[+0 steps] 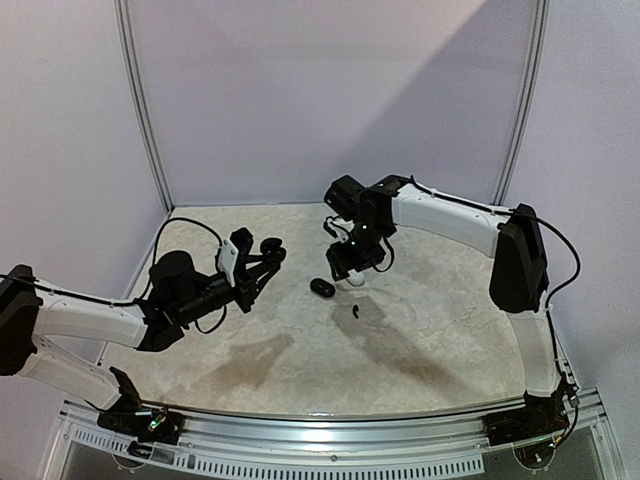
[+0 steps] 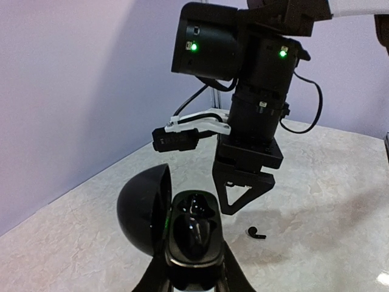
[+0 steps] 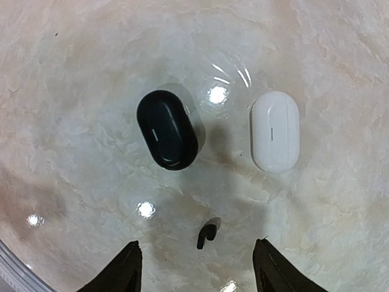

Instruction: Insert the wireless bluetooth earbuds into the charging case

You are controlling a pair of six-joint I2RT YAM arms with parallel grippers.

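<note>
Left gripper (image 2: 193, 278) clamps the open black case (image 2: 191, 234), cavity facing up, ready to receive. Right gripper (image 3: 199, 264) hangs over the table (image 3: 73, 61), jaws apart. It's still above a black earbud (image 3: 208, 233) lying far from any edge, apparently lined up to pinch it.

The top camera is overlooking the whole table (image 1: 450, 330), the left wrist's facing sideways, the right wrist's looking straight down (all sharing one black earbud (image 3: 208, 233)).
</note>
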